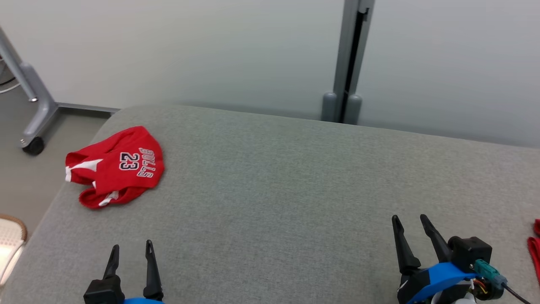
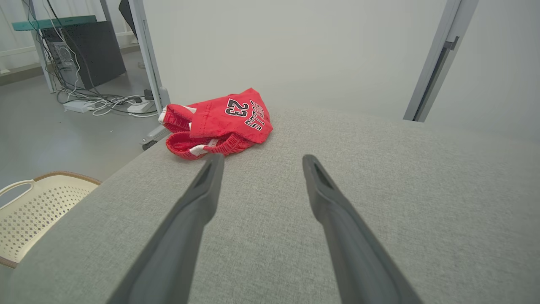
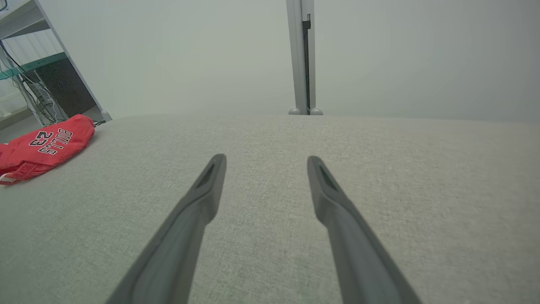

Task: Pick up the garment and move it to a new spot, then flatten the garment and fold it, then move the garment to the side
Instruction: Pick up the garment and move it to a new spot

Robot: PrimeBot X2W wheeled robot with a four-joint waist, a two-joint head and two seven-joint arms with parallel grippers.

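Observation:
A crumpled red garment point(image 1: 116, 166) with "BULLS 23" lettering and white trim lies near the far left edge of the grey fabric table point(image 1: 278, 190). The left wrist view has the garment point(image 2: 217, 122) just beyond the fingertips, and the right wrist view has the garment point(image 3: 42, 145) at its far left. My left gripper point(image 1: 131, 249) hovers open at the near left, a good way short of the garment, holding nothing. At the near right my right gripper point(image 1: 408, 220) also stands open and empty over bare table.
Another red cloth point(image 1: 535, 247) peeks in at the table's right edge. A cream perforated basket point(image 2: 40, 209) sits on the floor off the left edge. A grey wheeled stand point(image 1: 31, 107) and a grey post point(image 1: 348, 63) stand behind the table, with cables point(image 2: 101, 103) on the floor.

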